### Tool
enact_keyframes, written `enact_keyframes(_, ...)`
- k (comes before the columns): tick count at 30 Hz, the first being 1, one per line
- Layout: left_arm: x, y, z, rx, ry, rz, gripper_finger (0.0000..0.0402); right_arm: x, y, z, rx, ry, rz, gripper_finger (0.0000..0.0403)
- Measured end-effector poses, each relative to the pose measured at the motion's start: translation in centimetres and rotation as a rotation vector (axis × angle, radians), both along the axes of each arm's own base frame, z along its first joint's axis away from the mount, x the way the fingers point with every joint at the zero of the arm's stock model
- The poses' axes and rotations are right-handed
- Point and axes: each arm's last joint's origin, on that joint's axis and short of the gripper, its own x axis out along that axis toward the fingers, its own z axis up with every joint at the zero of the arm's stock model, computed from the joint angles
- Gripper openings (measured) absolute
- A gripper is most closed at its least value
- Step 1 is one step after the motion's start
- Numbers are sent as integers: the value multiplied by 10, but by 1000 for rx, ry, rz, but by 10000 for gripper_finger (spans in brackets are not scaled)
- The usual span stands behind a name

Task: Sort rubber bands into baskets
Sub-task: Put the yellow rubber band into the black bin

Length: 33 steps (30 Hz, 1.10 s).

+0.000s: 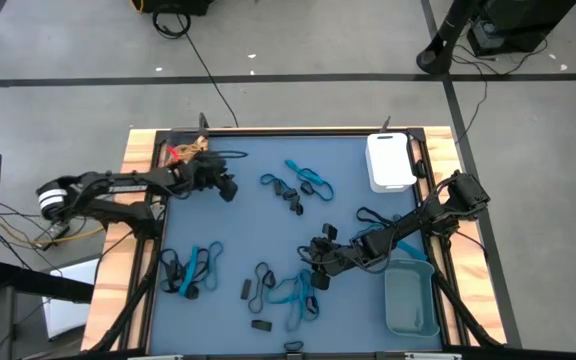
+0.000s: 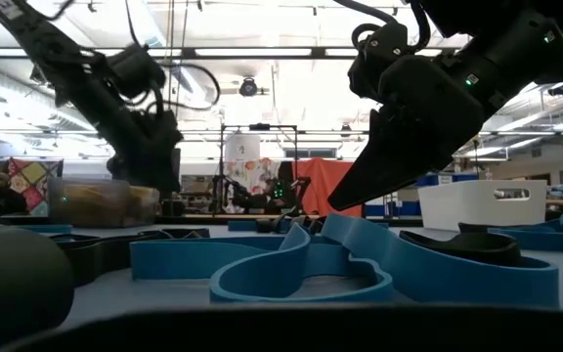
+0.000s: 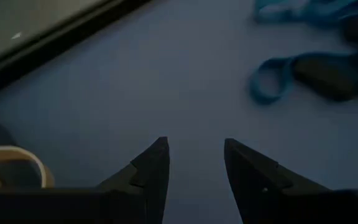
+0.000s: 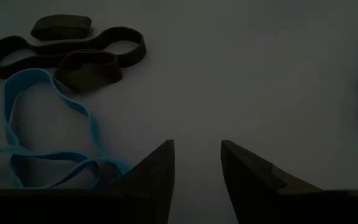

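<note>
Blue mat point(image 1: 268, 225), grey concrete floor point(image 1: 298, 60)

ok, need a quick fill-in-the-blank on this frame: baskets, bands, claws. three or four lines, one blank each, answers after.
1. The white rectangular plastic basket sits at the table's far ____ corner.
2. The grey-teal rectangular basket lies on the same side, nearer the ____ edge of the table.
3. Both the left claw and the right claw have their fingers apart and hold ____.
4. The long thin rubber band beside the right claw is light ____.

Missing words: right; near; nothing; blue
</note>
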Motion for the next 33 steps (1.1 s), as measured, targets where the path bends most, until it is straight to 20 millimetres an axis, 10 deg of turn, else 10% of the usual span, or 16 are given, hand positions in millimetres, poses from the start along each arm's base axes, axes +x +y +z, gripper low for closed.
enact_keyframes(33, -57, -2, 13, 218, 304, 587, 158, 0, 0, 0, -14, 5, 13, 143)
